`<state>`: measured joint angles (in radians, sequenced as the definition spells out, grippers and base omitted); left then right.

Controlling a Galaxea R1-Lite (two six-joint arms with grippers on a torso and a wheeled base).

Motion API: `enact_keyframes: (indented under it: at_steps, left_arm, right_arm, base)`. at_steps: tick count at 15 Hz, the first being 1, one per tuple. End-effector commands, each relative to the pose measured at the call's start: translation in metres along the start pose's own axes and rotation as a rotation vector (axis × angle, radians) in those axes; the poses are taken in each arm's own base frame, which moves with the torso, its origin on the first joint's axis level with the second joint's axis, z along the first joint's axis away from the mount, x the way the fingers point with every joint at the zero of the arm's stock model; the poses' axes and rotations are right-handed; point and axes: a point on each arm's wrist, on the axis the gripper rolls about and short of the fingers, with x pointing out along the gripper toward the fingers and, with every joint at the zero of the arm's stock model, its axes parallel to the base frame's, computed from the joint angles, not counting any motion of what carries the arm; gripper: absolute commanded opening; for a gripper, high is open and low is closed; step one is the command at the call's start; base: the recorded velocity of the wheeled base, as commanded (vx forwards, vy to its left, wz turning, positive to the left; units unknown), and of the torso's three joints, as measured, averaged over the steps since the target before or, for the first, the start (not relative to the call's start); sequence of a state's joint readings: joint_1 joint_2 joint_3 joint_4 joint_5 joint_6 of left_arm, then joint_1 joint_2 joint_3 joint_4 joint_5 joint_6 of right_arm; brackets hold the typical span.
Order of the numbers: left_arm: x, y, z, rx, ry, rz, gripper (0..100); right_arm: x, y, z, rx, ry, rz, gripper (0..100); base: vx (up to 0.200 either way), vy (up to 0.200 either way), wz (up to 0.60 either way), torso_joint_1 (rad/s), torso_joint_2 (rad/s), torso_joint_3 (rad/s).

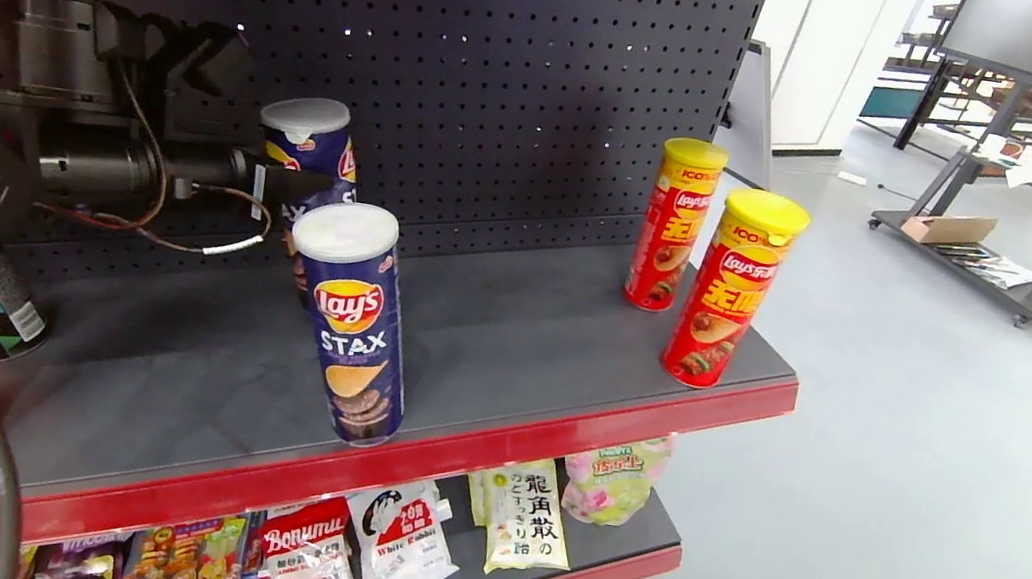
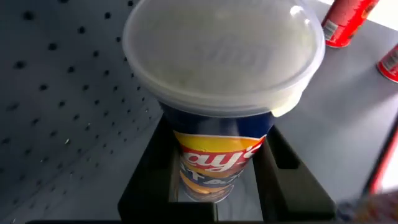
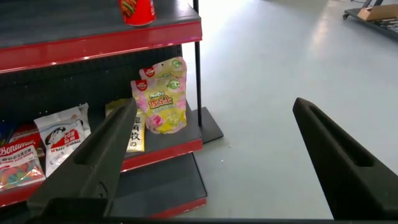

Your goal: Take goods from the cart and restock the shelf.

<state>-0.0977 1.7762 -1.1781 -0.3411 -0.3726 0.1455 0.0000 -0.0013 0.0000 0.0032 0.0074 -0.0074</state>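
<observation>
Blue can (image 1: pixel 311 150): judged light; stiff cardboard tube, glossy and likely slippery, crushable if pinched hard. Soft plastic lid on top. Tall and narrow, so tippy. Best held around mid-body, below lid, with a moderate squeeze.

Sits toward back of shelf (image 1: pixel 510 329), close to pegboard (image 1: pixel 506 76), behind second blue can (image 1: pixel 349 327) near front edge. Base hidden, so cannot tell if seated.

Left gripper (image 2: pixel 217 186) clamped around can's body, forearm level above shelf from left end.

Right gripper (image 3: pixel 216 106) spread wide, empty, low, facing snack bags (image 3: pixel 158 96) on lower tier.

Red cans (image 1: pixel 672 221) upright at right end, well apart.
</observation>
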Motion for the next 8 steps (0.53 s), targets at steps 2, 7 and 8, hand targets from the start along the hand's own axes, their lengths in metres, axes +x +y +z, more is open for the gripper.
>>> enact_keyframes:
  at_steps: [2, 7, 8]
  left_arm:
    - [0.029, -0.003, -0.011, 0.012, -0.012, -0.029, 0]
    - [0.032, -0.002, -0.012, 0.012, -0.016, -0.036, 0]
    - [0.034, -0.002, -0.014, 0.011, -0.011, -0.038, 0]
  right_arm:
    - [0.000, 0.000, 0.000, 0.000, 0.001, 0.000, 100]
    - [0.000, 0.000, 0.000, 0.000, 0.001, 0.000, 100]
    - [0.000, 0.000, 0.000, 0.000, 0.001, 0.000, 100]
  base:
    - [0.000, 0.000, 0.00, 0.000, 0.00, 0.000]
    - [0.000, 0.000, 0.00, 0.000, 0.00, 0.000]
    - [0.000, 0.000, 0.00, 0.000, 0.00, 0.000]
